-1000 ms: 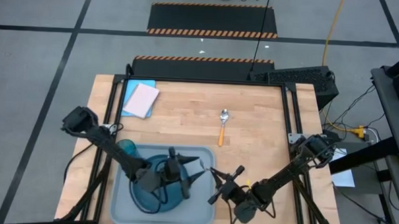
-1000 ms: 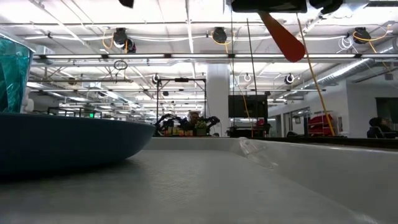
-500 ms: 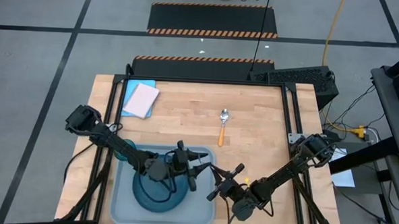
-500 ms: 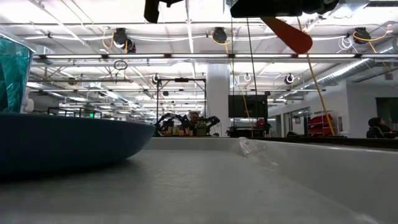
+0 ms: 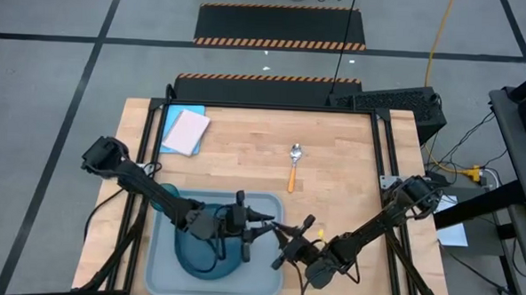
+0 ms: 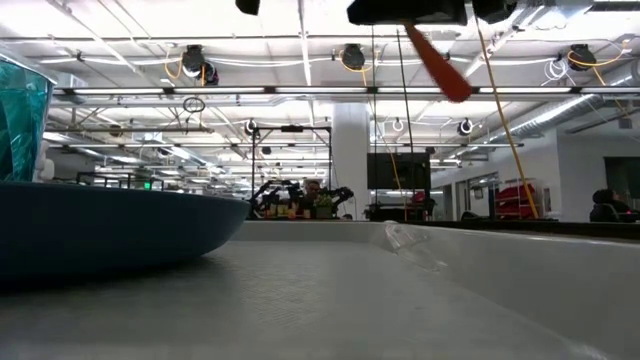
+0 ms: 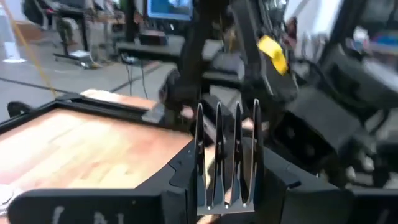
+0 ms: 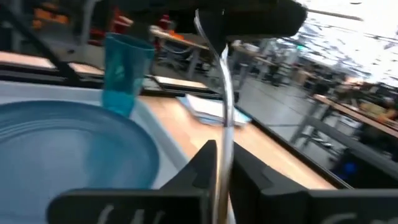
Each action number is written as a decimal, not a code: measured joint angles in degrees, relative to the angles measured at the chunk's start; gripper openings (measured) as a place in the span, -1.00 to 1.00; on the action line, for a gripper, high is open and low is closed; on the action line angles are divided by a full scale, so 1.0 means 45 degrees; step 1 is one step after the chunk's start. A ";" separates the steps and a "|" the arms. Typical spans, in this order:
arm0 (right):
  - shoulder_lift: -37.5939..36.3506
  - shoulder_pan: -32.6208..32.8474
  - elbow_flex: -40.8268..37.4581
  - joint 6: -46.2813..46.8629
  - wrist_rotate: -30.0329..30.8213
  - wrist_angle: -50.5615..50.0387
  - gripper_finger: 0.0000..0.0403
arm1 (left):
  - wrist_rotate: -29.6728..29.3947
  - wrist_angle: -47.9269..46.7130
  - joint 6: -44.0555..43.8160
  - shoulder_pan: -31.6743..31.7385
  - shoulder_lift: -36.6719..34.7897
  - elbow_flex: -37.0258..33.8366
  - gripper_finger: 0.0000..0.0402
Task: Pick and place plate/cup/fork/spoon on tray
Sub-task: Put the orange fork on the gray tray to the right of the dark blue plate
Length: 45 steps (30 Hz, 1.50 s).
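Both arms meeting above the tray [image 5: 164, 277] — left fingers [image 7: 283, 186] and right fingers [image 8: 208, 165] clamped on the fork [image 7: 225, 155]

Wooden table [image 5: 334, 159], light butcher-block top in a black frame. Tray [image 5: 161, 276] sits at the near edge, left of centre. Spoon [image 5: 293, 167] lies on bare wood beyond the tray's far right corner, close to it, bowl pointing away. Flat blue-and-pink rectangle [image 5: 184, 131] lies beyond the tray's far left corner, at the table's far left.
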 joint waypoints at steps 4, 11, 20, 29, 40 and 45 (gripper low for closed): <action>-0.0698 0.0129 0.0000 0.0076 -0.1903 -0.0118 -0.69 | 0.1347 -0.1000 0.0147 -0.0098 -0.0701 0.0012 -0.50; -0.1886 -0.0375 0.0010 0.2992 -0.7260 -0.1250 -0.41 | 0.5006 -0.1728 0.0639 -0.0015 -0.0991 0.0005 -0.50; -0.1904 -0.0859 0.0010 0.4782 -0.9088 -0.1576 -0.45 | 0.5845 -0.1925 0.0910 -0.0011 -0.0981 0.0005 -0.50; -0.1904 -0.0849 0.0010 0.4796 -0.9093 -0.1583 -0.79 | 0.5933 -0.2504 0.0880 -0.0013 -0.0976 0.0000 -0.50; -0.1894 -0.0760 0.0010 0.5828 -0.8369 -0.2097 -0.97 | 0.5392 -0.2859 0.1054 -0.0181 -0.0977 0.0000 -0.02; -0.1894 -0.0320 0.0012 0.7405 -0.7632 -0.2607 -0.98 | 0.4879 -0.3592 0.1407 -0.0455 -0.1471 -0.0005 0.25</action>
